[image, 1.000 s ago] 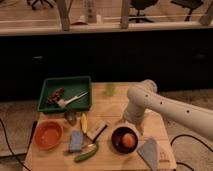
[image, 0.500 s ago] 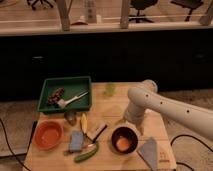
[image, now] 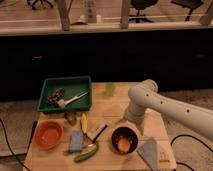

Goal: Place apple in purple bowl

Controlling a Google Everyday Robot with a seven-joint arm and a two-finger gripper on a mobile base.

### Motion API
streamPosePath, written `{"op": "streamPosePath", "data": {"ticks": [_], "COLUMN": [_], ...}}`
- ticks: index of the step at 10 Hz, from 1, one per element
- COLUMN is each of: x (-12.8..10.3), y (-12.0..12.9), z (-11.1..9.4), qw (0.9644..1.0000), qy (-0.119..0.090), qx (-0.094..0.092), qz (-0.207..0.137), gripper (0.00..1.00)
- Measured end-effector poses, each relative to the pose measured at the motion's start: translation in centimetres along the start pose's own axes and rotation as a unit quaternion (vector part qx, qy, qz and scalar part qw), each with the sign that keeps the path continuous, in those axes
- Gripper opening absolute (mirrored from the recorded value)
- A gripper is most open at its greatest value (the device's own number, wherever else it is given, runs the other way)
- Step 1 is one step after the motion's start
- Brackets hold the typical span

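Note:
The apple (image: 123, 144), orange-red with a yellowish patch, lies inside the dark purple bowl (image: 114, 136) at the front middle of the wooden table. My gripper (image: 132, 120) hangs from the white arm that comes in from the right. It is just above and behind the bowl's far rim, apart from the apple. Its fingers are open below the arm's wrist.
A green tray (image: 47, 86) with utensils sits at the back left and an orange bowl (image: 48, 134) at the front left. A blue sponge (image: 76, 141), a green cucumber (image: 86, 153), a banana (image: 84, 122) and a black tool (image: 98, 132) lie left of the purple bowl. A grey cloth (image: 151, 152) lies to its right, and a green cup (image: 110, 90) stands behind.

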Motion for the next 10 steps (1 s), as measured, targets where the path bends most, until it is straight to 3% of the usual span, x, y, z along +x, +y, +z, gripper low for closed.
{"op": "streamPosePath", "data": {"ticks": [10], "x": [-0.03], "y": [-0.27], "z": [0.03], "qw": [1.0000], "qy": [0.002], "qx": [0.007], "qz": [-0.002], "gripper": [0.80]}}
